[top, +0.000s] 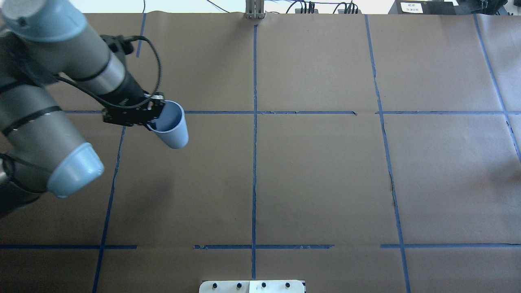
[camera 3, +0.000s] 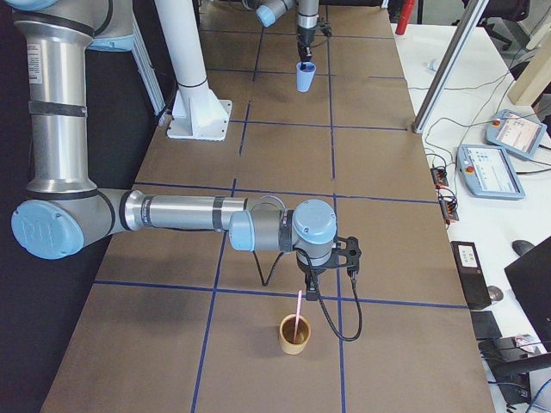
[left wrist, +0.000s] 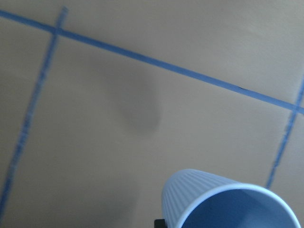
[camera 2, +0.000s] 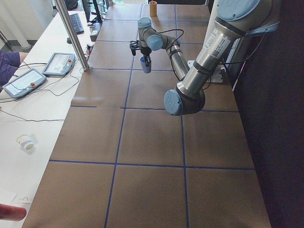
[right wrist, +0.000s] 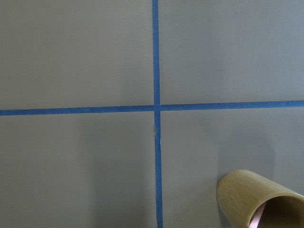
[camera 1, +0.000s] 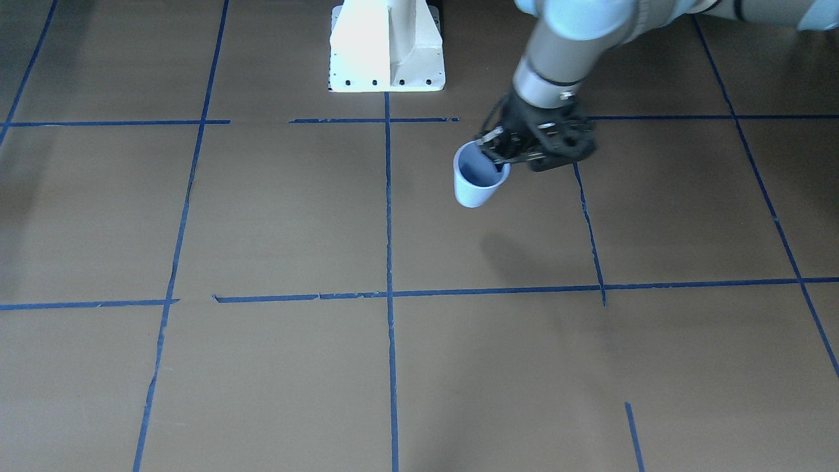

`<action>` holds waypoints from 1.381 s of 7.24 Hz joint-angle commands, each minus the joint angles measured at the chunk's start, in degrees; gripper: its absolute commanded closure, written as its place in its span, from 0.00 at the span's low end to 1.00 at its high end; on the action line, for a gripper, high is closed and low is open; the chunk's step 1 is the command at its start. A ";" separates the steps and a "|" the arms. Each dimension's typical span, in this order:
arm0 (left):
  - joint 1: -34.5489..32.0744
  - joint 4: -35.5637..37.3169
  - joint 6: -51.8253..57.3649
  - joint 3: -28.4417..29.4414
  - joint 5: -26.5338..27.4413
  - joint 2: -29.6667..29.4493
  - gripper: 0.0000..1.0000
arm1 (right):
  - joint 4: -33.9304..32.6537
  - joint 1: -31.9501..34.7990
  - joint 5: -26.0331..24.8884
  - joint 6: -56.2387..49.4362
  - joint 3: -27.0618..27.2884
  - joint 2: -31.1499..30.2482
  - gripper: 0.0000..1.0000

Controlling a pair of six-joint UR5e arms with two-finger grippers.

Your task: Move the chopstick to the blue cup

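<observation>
My left gripper [camera 1: 493,152] is shut on the rim of the blue cup [camera 1: 478,178] and holds it tilted above the table, its shadow on the paper below. The cup also shows in the overhead view [top: 171,127] and the left wrist view [left wrist: 223,202]. The pink chopstick [camera 3: 298,311] stands in a tan cup [camera 3: 294,335] at the table's right end. My right gripper [camera 3: 308,277] hangs over the stick's top end; I cannot tell whether it is open or shut. The right wrist view shows the tan cup [right wrist: 259,199] with a bit of pink stick [right wrist: 255,221] inside.
The table is covered in brown paper with a blue tape grid [top: 255,162]. The white robot base [camera 1: 387,49] stands at the robot's edge. Teach pendants [camera 3: 504,163] and cables lie on a side bench beyond a metal post [camera 3: 443,64].
</observation>
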 commanded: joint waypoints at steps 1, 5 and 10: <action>4.23 -11.87 -5.70 10.43 3.76 -3.49 1.00 | -0.02 -0.02 0.18 0.10 0.15 0.10 0.00; 8.28 -13.52 -6.35 14.60 7.81 -5.78 0.91 | -0.11 0.07 0.27 0.10 0.15 0.19 0.00; 6.62 -11.86 -5.73 9.71 7.11 -5.26 0.00 | 0.07 0.07 -0.26 0.18 -0.02 0.54 0.00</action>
